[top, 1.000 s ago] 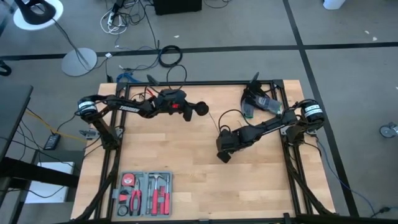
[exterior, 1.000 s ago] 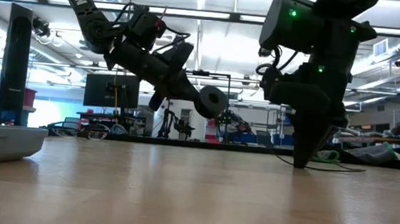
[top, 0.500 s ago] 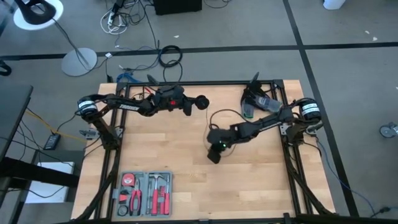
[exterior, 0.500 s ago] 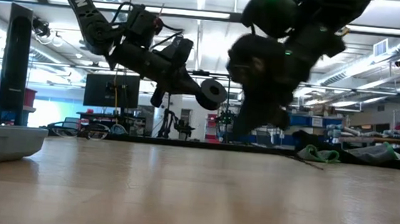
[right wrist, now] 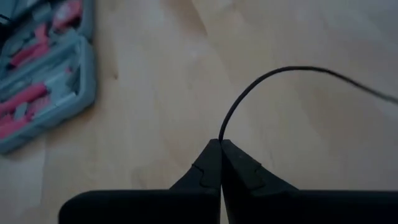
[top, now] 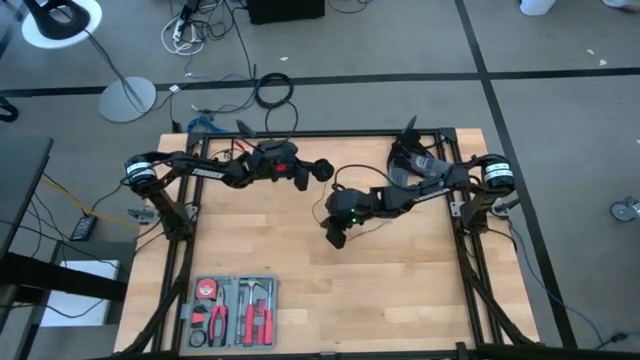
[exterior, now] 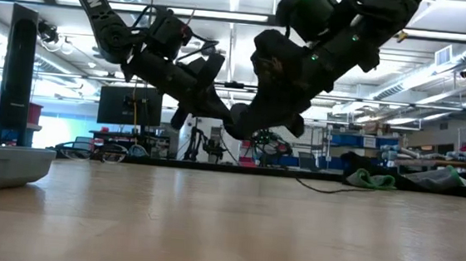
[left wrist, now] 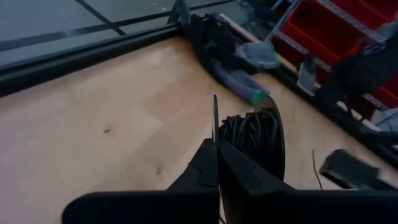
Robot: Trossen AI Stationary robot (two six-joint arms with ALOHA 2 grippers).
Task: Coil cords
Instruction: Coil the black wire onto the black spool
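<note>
High view: left claw (top: 322, 169) clamped on puck (left wrist: 274, 134), disc on edge; right claw (right wrist: 220, 145) pinching cord (right wrist: 261, 78), arcing away.

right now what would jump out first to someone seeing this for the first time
Two dark arms meet above the middle of the wooden table. The left gripper is shut on a coil of thin black cord with a round puck, held off the table, and the right gripper is shut on the cord's loose run. A grey tool case with red-handled tools lies at the table's near-left edge.
</note>
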